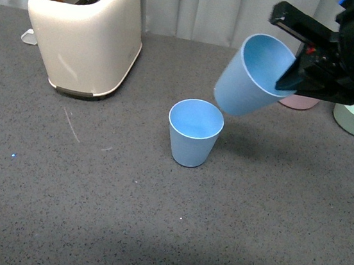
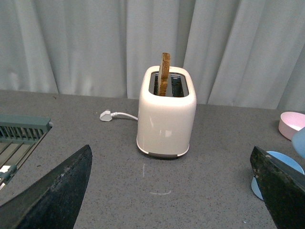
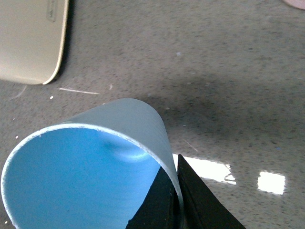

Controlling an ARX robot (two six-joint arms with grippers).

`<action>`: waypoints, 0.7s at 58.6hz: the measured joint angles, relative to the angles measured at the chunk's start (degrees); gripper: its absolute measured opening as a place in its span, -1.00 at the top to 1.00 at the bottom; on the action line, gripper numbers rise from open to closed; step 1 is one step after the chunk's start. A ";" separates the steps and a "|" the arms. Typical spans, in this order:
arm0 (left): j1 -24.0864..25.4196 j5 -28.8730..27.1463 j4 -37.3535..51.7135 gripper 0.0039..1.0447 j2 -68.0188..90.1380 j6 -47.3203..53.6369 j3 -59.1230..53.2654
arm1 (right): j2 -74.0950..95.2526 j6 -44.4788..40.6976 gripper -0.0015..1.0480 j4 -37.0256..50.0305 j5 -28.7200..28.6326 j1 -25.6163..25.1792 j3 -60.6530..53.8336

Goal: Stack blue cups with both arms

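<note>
Right pincer (image 1: 295, 73), upper right of the front frame, is clenched on the rim of one blue cup (image 1: 247, 83), held tilted aloft just up-right of the second blue cup (image 1: 193, 133), which stands upright on the tabletop (image 1: 89, 212) near frame centre; left pincer (image 2: 170, 157) gapes wide, grasping nothing. We judge the tilt the hazard: lowered unlevelled, the held base could catch the standing rim and topple that unbraced cup, or the rim-only pinch could let its load swivel.
</note>
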 joint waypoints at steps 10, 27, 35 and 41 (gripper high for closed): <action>0.00 0.00 0.00 -0.88 0.00 0.00 0.00 | 1.05 0.28 0.98 -0.59 -0.17 3.80 1.62; 0.00 0.00 0.00 -0.88 0.00 0.00 0.00 | 3.10 0.46 0.98 -0.44 0.26 6.10 2.25; 0.00 0.00 0.00 -0.88 0.00 0.00 0.00 | 3.39 0.61 0.77 -0.31 -0.15 6.19 2.32; 0.00 0.00 0.00 -0.88 0.00 0.00 0.00 | 3.39 2.23 0.43 2.23 -1.95 5.73 2.29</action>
